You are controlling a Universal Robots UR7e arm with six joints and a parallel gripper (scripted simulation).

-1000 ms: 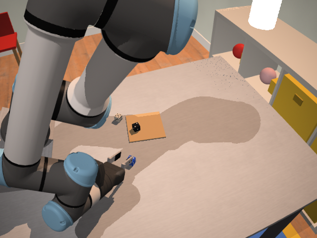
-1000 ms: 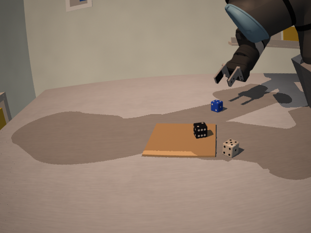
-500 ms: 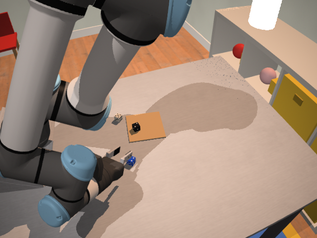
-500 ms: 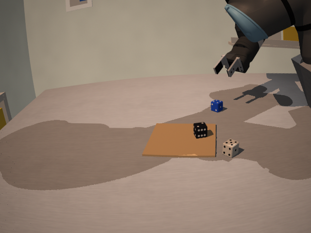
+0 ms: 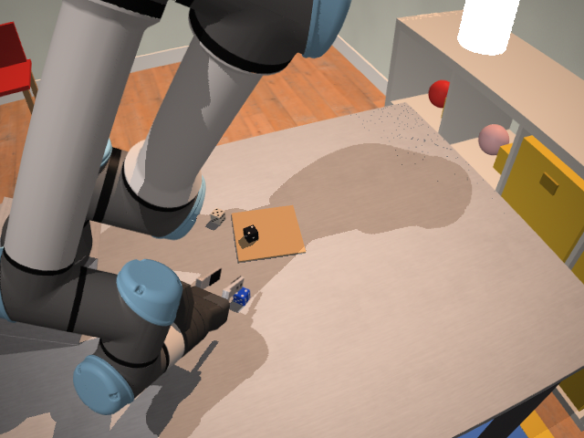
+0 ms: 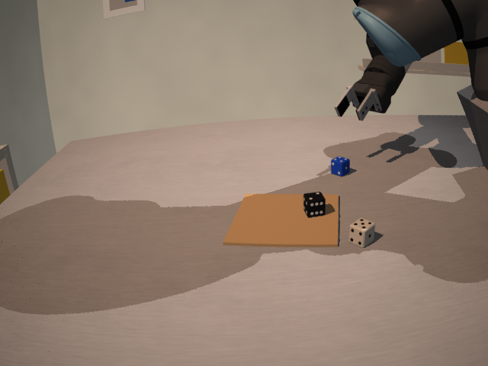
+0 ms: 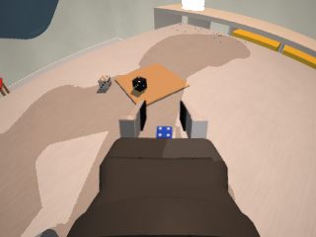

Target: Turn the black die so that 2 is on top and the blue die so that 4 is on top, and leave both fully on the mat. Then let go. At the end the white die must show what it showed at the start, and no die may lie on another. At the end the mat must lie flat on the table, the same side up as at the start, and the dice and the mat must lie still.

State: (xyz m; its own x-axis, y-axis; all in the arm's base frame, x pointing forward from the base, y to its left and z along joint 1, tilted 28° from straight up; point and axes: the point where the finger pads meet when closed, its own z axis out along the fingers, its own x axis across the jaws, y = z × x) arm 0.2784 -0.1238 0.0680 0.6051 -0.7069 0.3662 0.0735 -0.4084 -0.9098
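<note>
- Black die (image 5: 250, 233) (image 6: 314, 204) (image 7: 139, 84) sits on the mat (image 5: 278, 233) (image 6: 271, 224) (image 7: 160, 81), seemingly done, with 2 up.
- Blue die (image 5: 242, 296) (image 6: 340, 166) (image 7: 164, 132) sits off the mat, already with 4 up.
- Gripper (image 5: 227, 278) (image 6: 349, 113) (image 7: 163, 110) fingers are apart, empty, maybe to fit around it.

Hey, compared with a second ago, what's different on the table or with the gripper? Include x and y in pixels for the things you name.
The open gripper (image 5: 229, 276) (image 6: 350, 113) (image 7: 163, 110) has risen a little higher above the table. Nothing was taken hold of or let go. The blue die (image 5: 242, 296) (image 6: 340, 166) (image 7: 164, 132), black die (image 5: 251, 234) (image 6: 314, 204) (image 7: 139, 84), white die (image 5: 217, 215) (image 6: 362, 232) (image 7: 104, 81) and orange mat (image 5: 278, 235) (image 6: 275, 226) (image 7: 163, 81) stayed as they were.
</note>
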